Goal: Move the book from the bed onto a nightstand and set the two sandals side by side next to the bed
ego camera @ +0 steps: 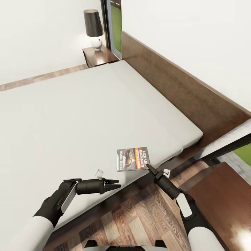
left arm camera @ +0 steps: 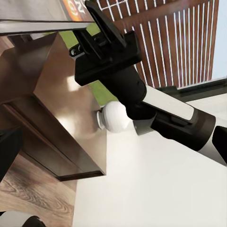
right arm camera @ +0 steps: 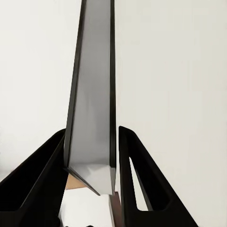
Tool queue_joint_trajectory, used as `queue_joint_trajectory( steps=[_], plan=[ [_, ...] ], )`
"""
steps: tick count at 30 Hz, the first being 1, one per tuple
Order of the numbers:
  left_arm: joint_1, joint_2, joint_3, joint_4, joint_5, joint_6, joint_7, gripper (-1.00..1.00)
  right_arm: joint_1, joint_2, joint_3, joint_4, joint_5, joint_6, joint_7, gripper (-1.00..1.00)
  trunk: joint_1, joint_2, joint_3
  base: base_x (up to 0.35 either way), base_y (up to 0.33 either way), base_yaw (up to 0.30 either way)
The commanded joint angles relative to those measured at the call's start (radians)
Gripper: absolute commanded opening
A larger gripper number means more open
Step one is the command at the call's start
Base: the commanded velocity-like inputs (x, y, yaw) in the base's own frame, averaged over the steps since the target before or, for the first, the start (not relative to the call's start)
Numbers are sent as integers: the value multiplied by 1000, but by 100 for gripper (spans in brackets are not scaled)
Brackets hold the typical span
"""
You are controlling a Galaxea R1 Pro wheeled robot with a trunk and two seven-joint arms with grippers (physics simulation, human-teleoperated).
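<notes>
The large low platform bed (ego camera: 87,115), with its dark brown wooden frame and headboard and plain off-white mattress, carries nothing else on its bare top; the small thin paperback book (ego camera: 132,159) with the dark cover, orange band and white "RICHARD BACHMAN" lettering sits at the mattress's near right edge, cover up, its near right corner between the right gripper's open fingers. In the right wrist view the book (right arm camera: 94,104) is seen edge-on, standing between the two black fingers (right arm camera: 137,179), with a gap beside one of them, so this gripper is not yet clamped on the book. The left gripper (ego camera: 113,185) hangs over the near edge of the bed, to the left of the book and apart from it, its dark fingers open with nothing between them. At the far left end of the headboard stands a low, square-topped, dark brown wooden nightstand (ego camera: 99,57) bearing a lamp (ego camera: 93,28) with a dark shade and white base. A second dark brown wooden unit (ego camera: 223,195) stands on the near right, on the brown wood-plank floor (ego camera: 139,216). In the left wrist view the right arm (left arm camera: 156,106) crosses in front of that brown unit (left arm camera: 61,109) and a round white lamp base (left arm camera: 115,116).
</notes>
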Motion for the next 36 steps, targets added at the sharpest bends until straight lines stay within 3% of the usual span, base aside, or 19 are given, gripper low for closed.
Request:
queue_joint_trajectory(
  steps=[1, 36],
  plan=[
    [-1, 1, -4, 0, 9, 10, 1, 100, -1, 1, -4, 0, -1, 6, 2, -100, -4, 7, 3, 0, 0, 0],
    [-1, 0, -4, 37, 9, 9, 5, 100, 1, 0, -1, -9, 10, 5, 6, -100, -4, 7, 14, 0, 0, -4]
  ],
)
